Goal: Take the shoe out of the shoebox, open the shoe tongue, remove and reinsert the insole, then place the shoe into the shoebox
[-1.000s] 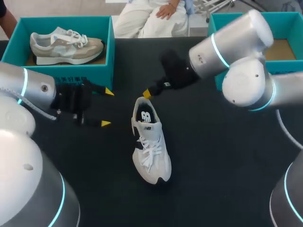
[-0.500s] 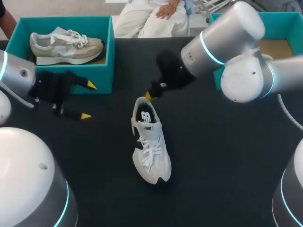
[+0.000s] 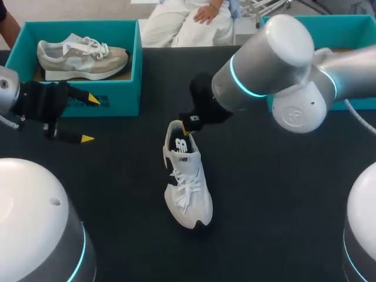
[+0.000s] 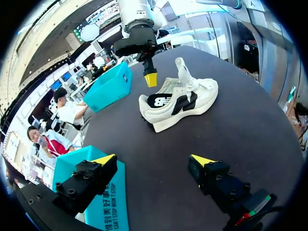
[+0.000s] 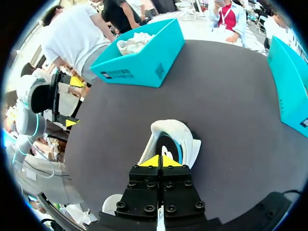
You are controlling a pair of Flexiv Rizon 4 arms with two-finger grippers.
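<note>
- The white shoe [image 3: 187,179] stood upright on its sole on the black desk [image 3: 276,194], a little left of the frame's centre in the head view. Its toe pointed toward the lower edge and its heel toward the upper edge. It was out of both boxes.
- Its laces lay loosely across the top, and the dark insole showed through the opening at the heel end.
- The right tool [image 3: 193,120] hung just above the shoe's heel, on the arm coming in from the upper right. In the right wrist view the right tool [image 5: 160,161] had its yellow tips pressed together, closed, directly over the heel opening of the shoe [image 5: 169,139]. Contact with the shoe could not be made out.
- The left tool [image 3: 90,119] sat at the left edge of the frame, well apart from the shoe, with its fingers spread wide and holding nothing. In the left wrist view the shoe [image 4: 179,103] lay ahead of the open left tool [image 4: 154,160], with the right tool [image 4: 150,78] at its heel.
- A teal shoebox [image 3: 126,97] stood at the upper left, just beyond the left tool, holding a beige-and-grey shoe [image 3: 82,56].
- A second teal shoebox [image 3: 358,29] stood at the upper right, partly hidden behind the right arm.
</note>
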